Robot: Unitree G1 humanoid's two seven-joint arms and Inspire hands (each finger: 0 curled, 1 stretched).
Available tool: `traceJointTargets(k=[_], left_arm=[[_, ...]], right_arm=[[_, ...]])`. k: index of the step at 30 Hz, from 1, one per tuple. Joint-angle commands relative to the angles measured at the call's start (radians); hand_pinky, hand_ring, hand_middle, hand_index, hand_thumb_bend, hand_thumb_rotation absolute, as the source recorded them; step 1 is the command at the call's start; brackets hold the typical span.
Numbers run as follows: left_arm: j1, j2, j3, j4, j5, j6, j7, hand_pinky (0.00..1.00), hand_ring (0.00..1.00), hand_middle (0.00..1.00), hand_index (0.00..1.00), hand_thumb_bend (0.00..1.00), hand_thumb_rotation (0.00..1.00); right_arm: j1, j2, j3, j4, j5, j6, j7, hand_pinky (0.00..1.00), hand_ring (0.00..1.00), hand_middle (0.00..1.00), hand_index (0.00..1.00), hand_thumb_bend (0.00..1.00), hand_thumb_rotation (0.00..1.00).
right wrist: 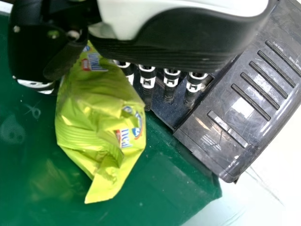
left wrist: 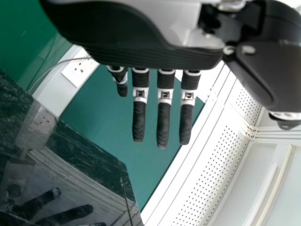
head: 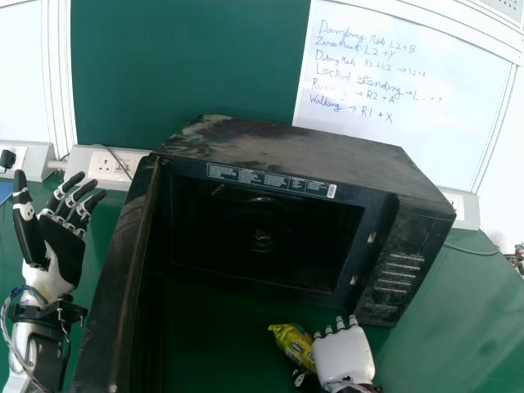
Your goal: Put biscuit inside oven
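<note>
The right hand [head: 344, 356] is resting open beside the biscuit packet [head: 293, 344], the thumb lying along one side of the yellow-green wrapper and the fingertips pointing towards the oven [head: 303, 155]. The crumpled end of the packet is sticking out beyond the hand, and whether its underside is touching the green table [head: 458, 352] I am not able to tell. The packet is sitting outside the oven, just in front of the opening [head: 266, 274] and towards its right end, near the control panel [head: 405, 262]. Farther out, the door [head: 123, 270] is standing wide open on the left, so nothing of it is blocking the way in. Beyond the door, the left hand [head: 61, 246] is resting idle with its fingers spread and straight, holding nothing

So the task seems to be standing somewhere around its middle: the door is open but the packet is not yet in hand, while the main part is remaining. The packet is needing to go forward over the front edge and inward, clear of the right side of the frame, then to be let go on the oven floor, with the hand coming out empty; the sentence is not asking for a shut door
</note>
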Motion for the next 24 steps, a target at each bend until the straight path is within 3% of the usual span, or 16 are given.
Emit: traceJointTargets(k=[1,15,24], left_arm=[[-0.005,0.004,0.002,-0.004,0.001,0.001,0.000,0.67,0.64,0.64,0.64,0.85,0.49],[-0.007,0.000,0.000,-0.010,-0.004,0.005,0.011,0.66,0.64,0.64,0.65,0.85,0.48],[-0.009,0.001,-0.003,-0.020,-0.007,0.010,0.017,0.66,0.63,0.63,0.64,0.83,0.49]], right_arm=[[0.015,-0.005,0.001,0.027,-0.014,0.001,-0.001,1.00,0.94,0.95,0.91,0.70,0.44],[0.009,-0.031,0.024,0.057,-0.056,-0.017,-0.018,1.00,0.94,0.93,0.88,0.76,0.39],[0.004,-0.030,0.026,0.070,-0.042,-0.015,-0.014,1.00,0.91,0.90,0.85,0.74,0.40]])
